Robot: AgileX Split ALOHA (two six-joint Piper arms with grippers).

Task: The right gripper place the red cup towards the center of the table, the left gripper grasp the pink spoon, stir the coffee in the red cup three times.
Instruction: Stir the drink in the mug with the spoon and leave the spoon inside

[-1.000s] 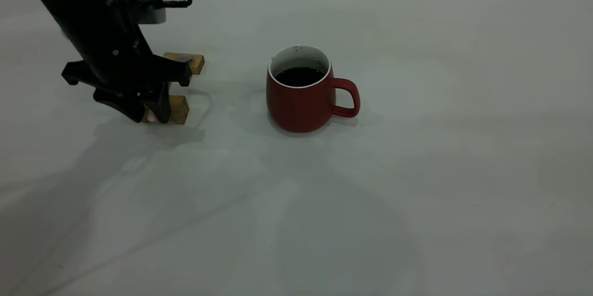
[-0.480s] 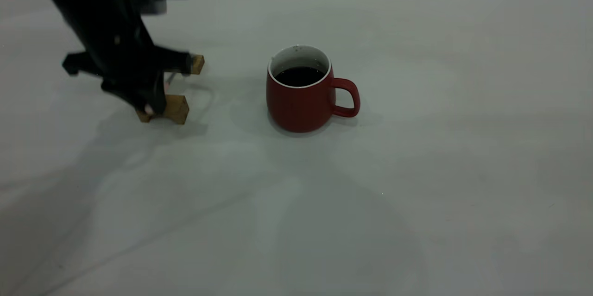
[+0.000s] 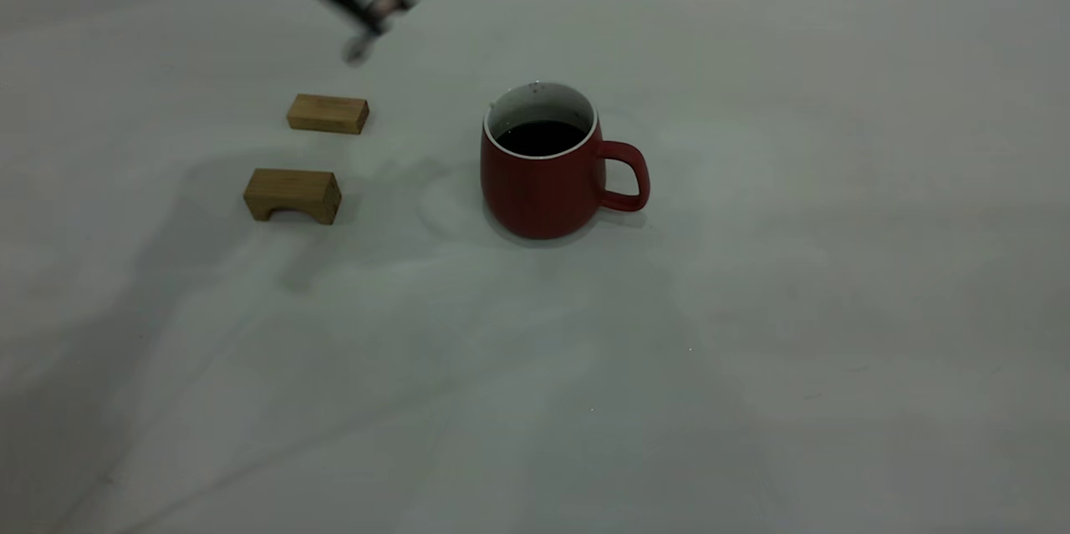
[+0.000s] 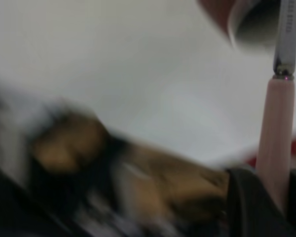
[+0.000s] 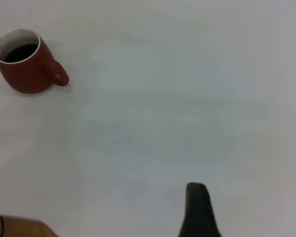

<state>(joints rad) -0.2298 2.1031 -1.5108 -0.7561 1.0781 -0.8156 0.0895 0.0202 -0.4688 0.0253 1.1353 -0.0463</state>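
Observation:
The red cup (image 3: 542, 183) stands near the middle of the table (image 3: 752, 308), handle to the right, with dark coffee (image 3: 540, 137) inside. High at the back left, my left gripper (image 3: 378, 6) hangs blurred in the air, shut on the pink spoon (image 3: 361, 49), whose bowl points down and left of the cup. In the left wrist view the pink spoon (image 4: 275, 133) handle runs out from between the dark fingers (image 4: 246, 207), its metal neck pointing toward the red cup (image 4: 244, 22) rim. The right wrist view shows the red cup (image 5: 24, 69) far off and a dark part of my right gripper (image 5: 197, 210).
Two small wooden blocks lie left of the cup: a flat one (image 3: 328, 114) farther back and an arched one (image 3: 292, 195) nearer. Nothing rests on either. A brown wooden corner (image 5: 19, 228) shows at the right wrist view's edge.
My left gripper has risen off the wooden blocks with the spoon and swung up and right toward the cup. The blocks are now uncovered. The cup has not moved.

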